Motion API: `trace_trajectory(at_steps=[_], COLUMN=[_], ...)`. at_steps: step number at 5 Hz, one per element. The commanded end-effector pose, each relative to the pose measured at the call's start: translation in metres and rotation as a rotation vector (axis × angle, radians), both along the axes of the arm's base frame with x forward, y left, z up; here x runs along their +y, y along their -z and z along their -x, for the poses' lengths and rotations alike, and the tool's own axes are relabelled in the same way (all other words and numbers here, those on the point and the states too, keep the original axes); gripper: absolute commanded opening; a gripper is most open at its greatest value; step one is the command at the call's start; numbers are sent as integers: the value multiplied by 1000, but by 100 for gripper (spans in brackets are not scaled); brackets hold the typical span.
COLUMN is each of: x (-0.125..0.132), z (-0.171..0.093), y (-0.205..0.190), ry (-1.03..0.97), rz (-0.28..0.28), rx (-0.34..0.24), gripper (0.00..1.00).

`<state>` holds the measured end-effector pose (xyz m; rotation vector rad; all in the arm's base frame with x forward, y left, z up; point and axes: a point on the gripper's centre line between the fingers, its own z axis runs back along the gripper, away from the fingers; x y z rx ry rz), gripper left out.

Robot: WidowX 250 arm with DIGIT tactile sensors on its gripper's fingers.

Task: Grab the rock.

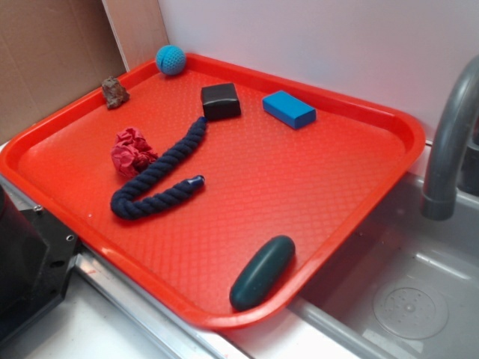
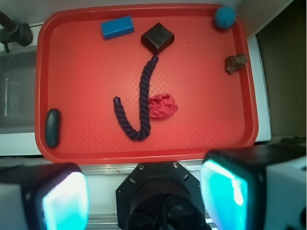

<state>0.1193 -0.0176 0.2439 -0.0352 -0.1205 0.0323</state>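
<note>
Tray (image 2: 144, 151) rock (image 2: 236, 63) far from end effector (image 2: 144, 196)

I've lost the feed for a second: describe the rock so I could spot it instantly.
Find the red tray. The rock sits at its edge, near the corner with the teal ball. It's a small, rough, brown-grey lump, unlike the round ball or the crumpled red cloth wad farther in.

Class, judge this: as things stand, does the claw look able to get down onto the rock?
Probably yes. The rock sits alone near the tray edge, apart from the teal ball, nothing over it, and the claw hangs open above.
</note>
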Motion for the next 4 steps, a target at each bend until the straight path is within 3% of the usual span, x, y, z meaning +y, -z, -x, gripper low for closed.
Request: trace_trajectory(at_steps=[1, 2, 4], x=[0, 43, 96], z=[0, -17, -63], y=[0, 42, 82], ry=[0, -172, -591], rz=[0, -36, -90], rx=[0, 65, -11], gripper=[100, 100, 100])
